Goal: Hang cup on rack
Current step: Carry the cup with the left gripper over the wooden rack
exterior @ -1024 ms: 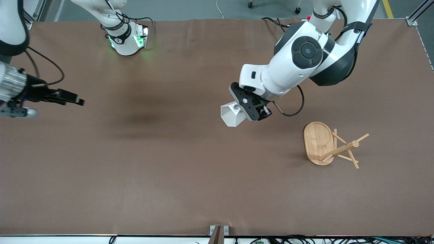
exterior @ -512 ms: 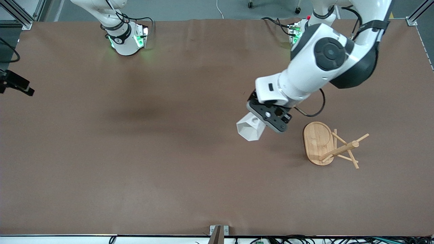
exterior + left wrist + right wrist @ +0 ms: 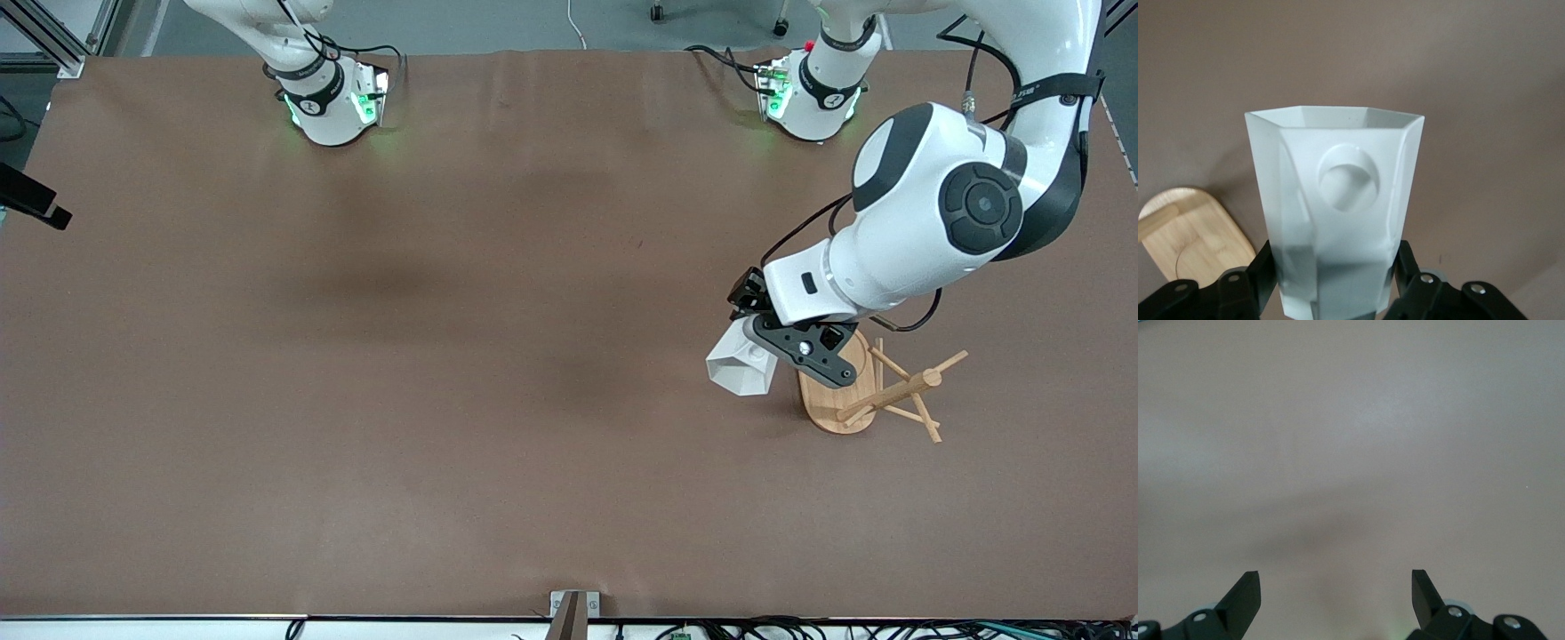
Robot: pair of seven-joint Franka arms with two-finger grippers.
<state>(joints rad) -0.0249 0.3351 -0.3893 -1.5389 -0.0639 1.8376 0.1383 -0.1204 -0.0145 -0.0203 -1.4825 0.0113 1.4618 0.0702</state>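
Left end effector (image 3: 772,342) clamps the white faceted cup (image 3: 740,364) in the air beside the bamboo mug rack (image 3: 858,382). Right end effector (image 3: 1335,593), jaws wide and empty, waits over the tabletop (image 3: 444,356).

A brown counter (image 3: 444,427) fills the front view, its covering smooth and matte. The bamboo rack (image 3: 853,382) stands on it toward the left arm's end, oval base flat on the surface. Both arm bases sit along the counter's upper edge.
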